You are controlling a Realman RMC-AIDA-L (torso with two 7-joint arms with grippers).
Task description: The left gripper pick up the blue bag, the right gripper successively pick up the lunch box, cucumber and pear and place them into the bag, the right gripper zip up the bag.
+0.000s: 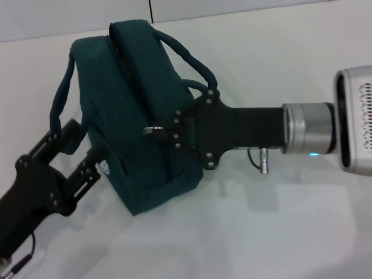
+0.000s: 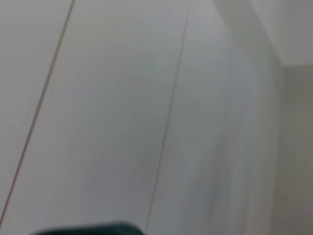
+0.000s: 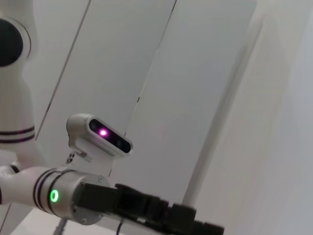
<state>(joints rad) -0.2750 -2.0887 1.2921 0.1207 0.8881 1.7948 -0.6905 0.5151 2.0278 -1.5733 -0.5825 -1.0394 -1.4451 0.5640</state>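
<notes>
The blue bag (image 1: 133, 116), dark teal with two carry straps, stands on the white table at the centre left of the head view. Its top looks closed. My left gripper (image 1: 86, 142) reaches in from the lower left, with its fingers open at the bag's left side, by the left strap. My right gripper (image 1: 165, 132) comes in from the right and is pinched on the metal zipper pull (image 1: 152, 131) at the bag's near top edge. A sliver of the bag shows in the left wrist view (image 2: 88, 229). The lunch box, cucumber and pear are not visible.
The white table (image 1: 279, 221) runs out to the right and front of the bag. A wall (image 1: 58, 17) stands behind it. The right wrist view shows my left arm's wrist camera (image 3: 100, 133) and wall panels.
</notes>
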